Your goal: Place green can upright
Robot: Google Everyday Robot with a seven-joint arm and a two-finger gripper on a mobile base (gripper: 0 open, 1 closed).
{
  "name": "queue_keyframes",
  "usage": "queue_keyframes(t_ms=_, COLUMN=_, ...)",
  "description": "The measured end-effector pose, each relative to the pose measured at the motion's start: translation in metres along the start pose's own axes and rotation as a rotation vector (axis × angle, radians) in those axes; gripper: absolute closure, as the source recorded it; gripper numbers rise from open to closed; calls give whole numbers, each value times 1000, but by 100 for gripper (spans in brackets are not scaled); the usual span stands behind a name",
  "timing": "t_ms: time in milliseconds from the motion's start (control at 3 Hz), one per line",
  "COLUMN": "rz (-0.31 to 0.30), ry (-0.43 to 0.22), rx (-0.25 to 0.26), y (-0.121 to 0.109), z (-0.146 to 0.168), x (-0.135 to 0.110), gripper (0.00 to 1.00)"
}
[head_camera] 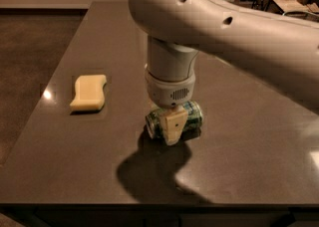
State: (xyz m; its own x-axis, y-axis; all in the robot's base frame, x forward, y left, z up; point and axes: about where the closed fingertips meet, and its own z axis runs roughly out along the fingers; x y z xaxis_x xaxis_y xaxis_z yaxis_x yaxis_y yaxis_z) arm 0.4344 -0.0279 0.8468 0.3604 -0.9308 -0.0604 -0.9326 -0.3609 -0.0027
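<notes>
Gripper (173, 129) is positioned low at the middle of the dark table (249, 156), directly over the green can (192, 114), hanging from the white arm (224, 19). Whether it is clamped on the can or spread cannot be determined, since the can hides its far side. Green can lies on its side on the table surface, one silver end facing left. Pale yellow sponge (88, 91) rests well apart to the left.
</notes>
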Motion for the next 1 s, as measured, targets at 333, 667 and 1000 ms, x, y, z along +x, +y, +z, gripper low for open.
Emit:
queue_keyframes(t_ms=333, rz=70, ry=-10, rx=2, y=-6, z=-6, x=12, gripper=62)
queue_keyframes(t_ms=667, rz=190, ry=-83, rx=22, y=-13, z=-25, x=38, gripper=87)
queue_keyframes(t_ms=1000, rz=300, ry=-228, rx=79, y=-29, z=-59, x=59, gripper=100)
